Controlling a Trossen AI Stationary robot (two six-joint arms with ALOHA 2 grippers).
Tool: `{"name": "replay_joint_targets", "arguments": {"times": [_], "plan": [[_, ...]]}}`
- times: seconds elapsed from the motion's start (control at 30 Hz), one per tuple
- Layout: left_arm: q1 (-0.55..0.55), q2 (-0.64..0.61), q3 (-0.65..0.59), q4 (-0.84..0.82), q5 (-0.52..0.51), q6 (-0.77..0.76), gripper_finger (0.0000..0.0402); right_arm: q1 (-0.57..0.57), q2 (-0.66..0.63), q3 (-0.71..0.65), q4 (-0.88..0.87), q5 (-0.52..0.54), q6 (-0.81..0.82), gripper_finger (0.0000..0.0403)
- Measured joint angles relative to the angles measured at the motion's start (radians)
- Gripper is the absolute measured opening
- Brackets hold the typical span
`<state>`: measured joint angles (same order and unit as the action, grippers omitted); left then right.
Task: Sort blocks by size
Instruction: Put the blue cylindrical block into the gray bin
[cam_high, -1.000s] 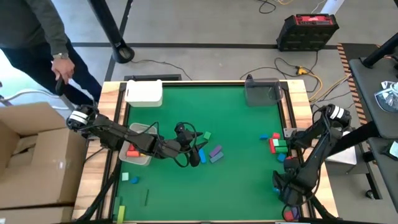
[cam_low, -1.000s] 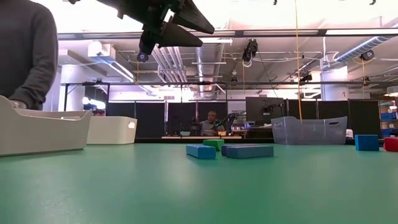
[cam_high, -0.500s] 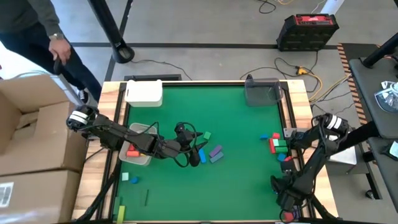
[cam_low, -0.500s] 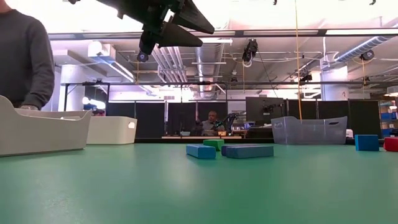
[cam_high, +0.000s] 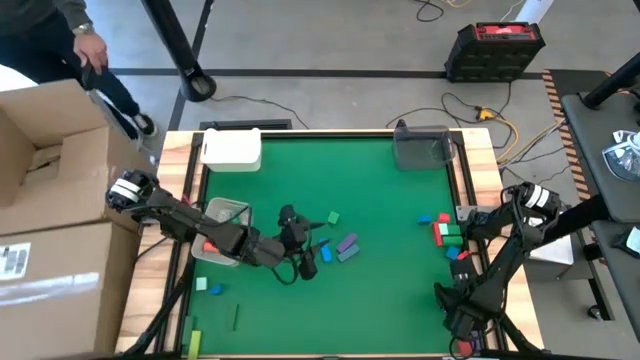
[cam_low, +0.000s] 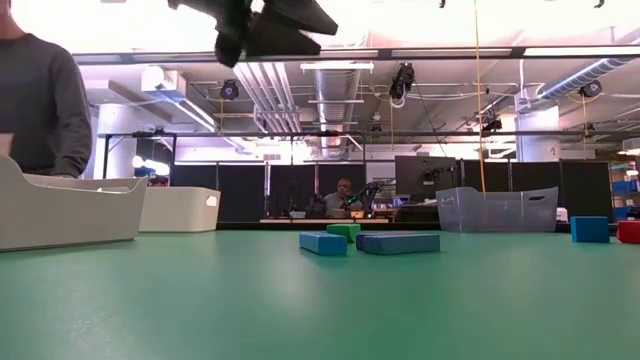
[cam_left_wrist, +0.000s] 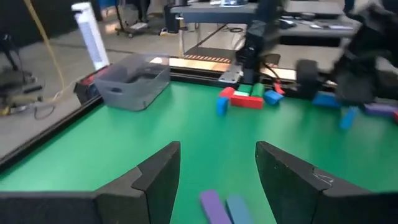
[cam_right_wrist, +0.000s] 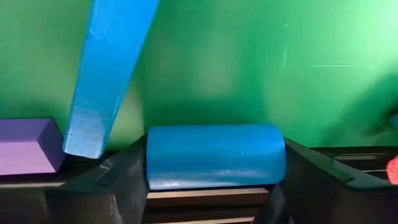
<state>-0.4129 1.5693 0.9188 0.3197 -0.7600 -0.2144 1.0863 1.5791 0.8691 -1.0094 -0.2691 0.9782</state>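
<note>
My left gripper (cam_high: 308, 262) hangs over mid-table, just left of a purple bar block (cam_high: 347, 243) and a blue bar block (cam_high: 326, 253) lying side by side. My right gripper (cam_high: 461, 333) sits at the table's near right corner (a blue cylinder block (cam_right_wrist: 214, 155) between its fingers).

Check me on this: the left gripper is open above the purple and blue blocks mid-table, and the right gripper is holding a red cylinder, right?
Not quite. The cylinder between the right gripper's fingers is blue, not red; the right wrist view shows it. The rest holds: the left gripper is open above the purple block and the blue block.
</note>
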Motion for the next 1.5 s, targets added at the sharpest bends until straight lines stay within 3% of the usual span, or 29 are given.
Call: {"name": "replay_joint_targets", "arguments": {"times": [0.13,0.23,0.33,0.43,0.57,0.8,0.93,1.1,1.5], "plan": [[-0.067,0.000,0.000,0.001,0.013,0.065,0.0194,0.000,-0.057,0.036,-0.015,0.041,-0.003,0.0280],[-0.116,0.012,0.000,0.013,0.002,0.082,0.0194,-0.014,-0.116,0.069,-0.041,0.187,0.000,0.0280],[-0.153,0.046,0.000,0.012,-0.082,0.068,0.0194,-0.040,-0.192,0.090,-0.010,0.368,-0.004,0.0280],[-0.187,0.101,-0.001,0.027,-0.176,0.070,0.0194,-0.074,-0.262,0.070,0.081,0.509,-0.047,0.0280],[-0.220,0.200,0.017,0.092,-0.241,0.132,0.0195,-0.135,-0.323,-0.005,0.347,0.614,-0.174,0.0280],[-0.232,0.422,0.190,0.080,-0.365,0.399,0.0224,-0.289,-0.334,-0.212,1.000,0.636,-0.450,0.0280],[-0.233,0.542,0.348,0.019,-0.487,0.659,0.0256,-0.374,-0.336,-0.280,1.279,0.629,-0.565,0.0280],[-0.225,0.659,0.521,-0.007,-0.513,0.855,0.0291,-0.454,-0.343,-0.309,1.427,0.550,-0.604,0.0280],[-0.159,0.696,0.697,-0.008,-0.409,0.914,0.0300,-0.529,-0.275,-0.310,1.477,0.538,-0.574,0.0280]]}}
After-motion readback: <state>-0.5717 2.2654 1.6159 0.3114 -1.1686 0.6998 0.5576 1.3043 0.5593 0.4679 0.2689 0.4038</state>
